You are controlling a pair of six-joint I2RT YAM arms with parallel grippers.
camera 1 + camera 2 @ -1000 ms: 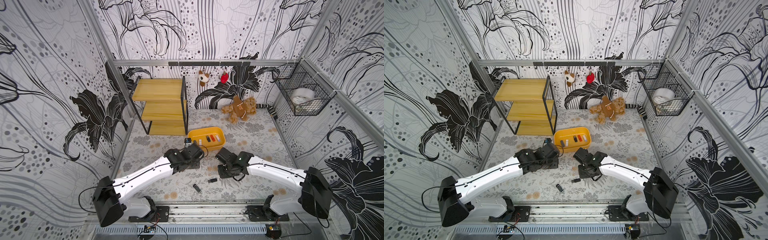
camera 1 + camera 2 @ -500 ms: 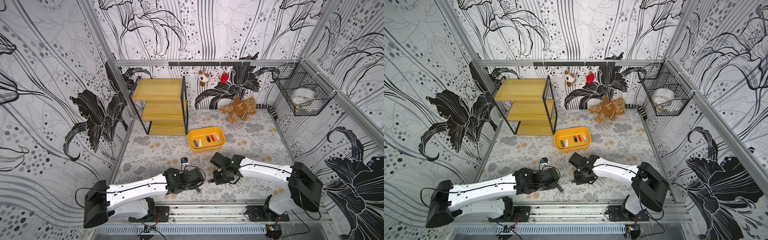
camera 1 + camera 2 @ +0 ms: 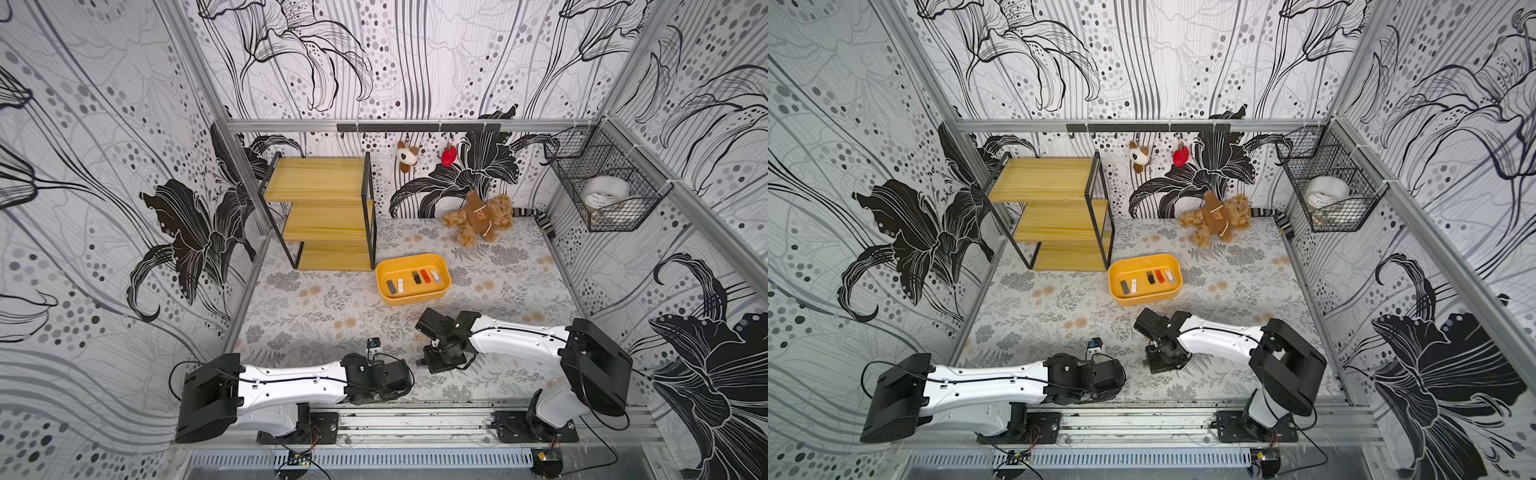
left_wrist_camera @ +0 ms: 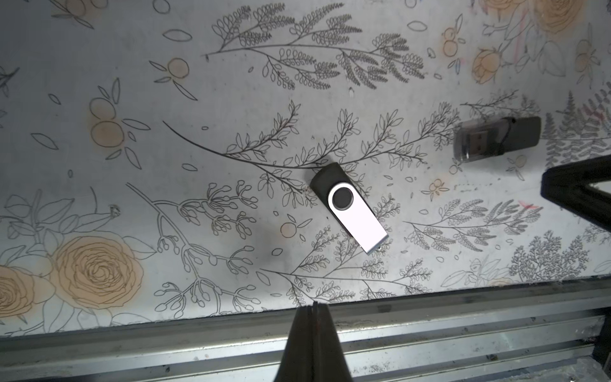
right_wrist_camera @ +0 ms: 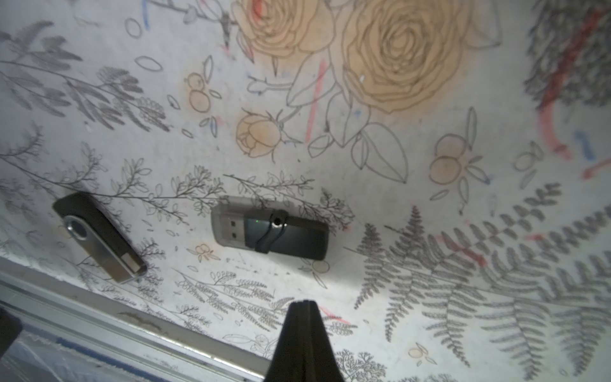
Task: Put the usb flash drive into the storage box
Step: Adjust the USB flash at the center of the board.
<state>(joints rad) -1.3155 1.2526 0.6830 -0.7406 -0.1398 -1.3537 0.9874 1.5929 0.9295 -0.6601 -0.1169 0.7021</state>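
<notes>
Left wrist view centres your black-bodied, silver-swivel usb flash drive (image 4: 348, 208) on the floral-print desk (image 4: 132, 99), just ahead of the left pincer (image 4: 314, 306) (tips pressed together, empty), long axis slanting across its approach.

Both top views: bright, even light from overhead. Faint soft shadows on desk (image 3: 324, 299) under left arm (image 3: 291, 380) and right arm (image 3: 519, 340). Frame posts (image 3: 199, 83) lean outward toward picture edges.
Left wrist view: metal cover of swivel flash drive (image 4: 350, 206) blown out white, glare on aluminium rail (image 4: 165, 340).
Right wrist view: dimmer. Capped flash drive (image 5: 269, 233) sharp, far corners blurred.
</notes>
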